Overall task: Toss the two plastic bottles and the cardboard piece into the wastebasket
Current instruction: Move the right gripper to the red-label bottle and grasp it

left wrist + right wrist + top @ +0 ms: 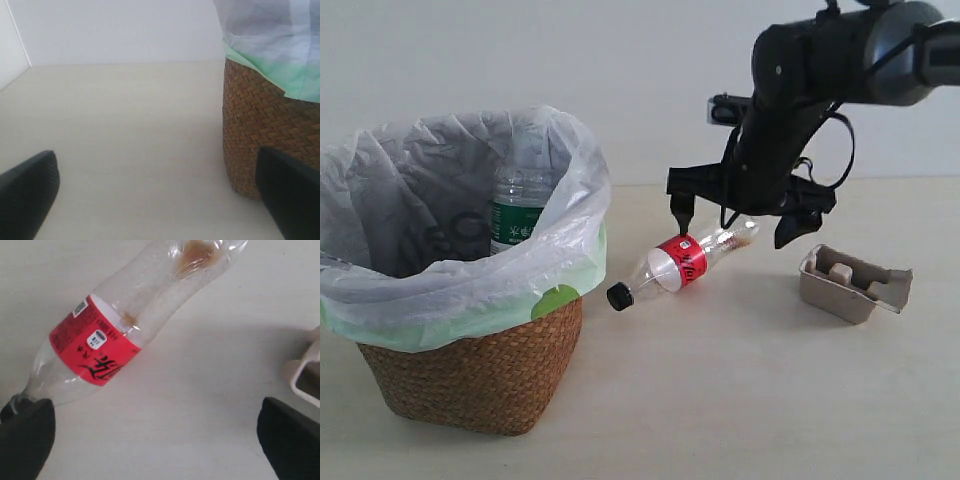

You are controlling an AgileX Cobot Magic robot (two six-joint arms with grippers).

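The wastebasket (480, 375) stands at the left, its wicker wall also in the left wrist view (260, 125). The green-labelled bottle (518, 215) stands inside it. On the table lies the red-labelled bottle (682, 262) (115, 335), black cap (619, 296) toward the basket. The cardboard piece (853, 283) (307, 372) sits to its right. My right gripper (734, 222) (157, 440) hangs open just above the red bottle, one finger (680, 210) over the label, holding nothing. My left gripper (160, 200) is open and empty, raised beside the basket; the exterior view does not show it.
The white bag liner (450, 180) with its green edge folds over the basket rim. A pale wall runs behind the light tabletop (720, 400). The right arm (820, 70) reaches in from the upper right.
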